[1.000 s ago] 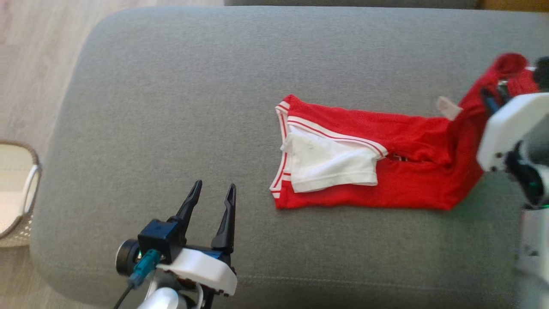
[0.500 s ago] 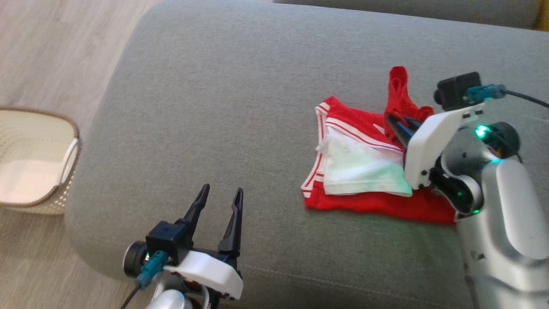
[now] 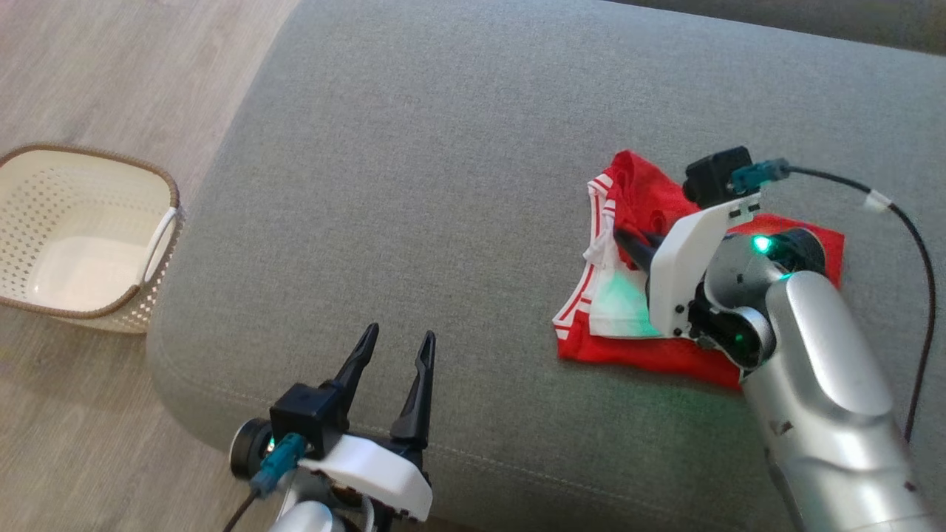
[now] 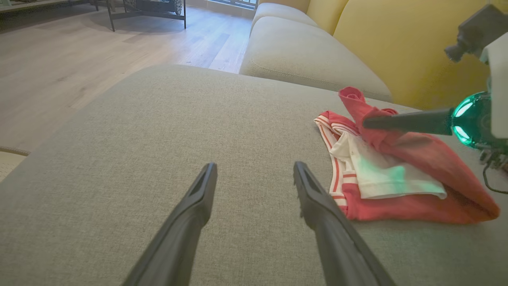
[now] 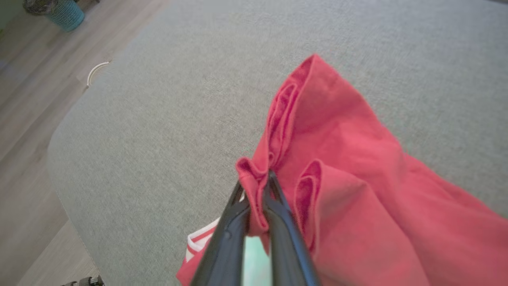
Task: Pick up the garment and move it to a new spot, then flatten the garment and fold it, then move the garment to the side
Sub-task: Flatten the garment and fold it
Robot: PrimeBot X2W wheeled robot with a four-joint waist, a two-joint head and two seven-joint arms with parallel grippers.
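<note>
One cream basket beside the grey cushion shows its bare bottom; the red garment lies on the cushion, a fold clamped in the right gripper; the left gripper has its fingers apart.

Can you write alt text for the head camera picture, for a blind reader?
The right claw pinches a fold of the red and white garment on a grey cushion. The left claw hovers open nearby, and a white basket stands on the floor.

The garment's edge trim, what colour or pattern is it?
The garment has red-and-white striped trim, clearest in the left wrist view.
</note>
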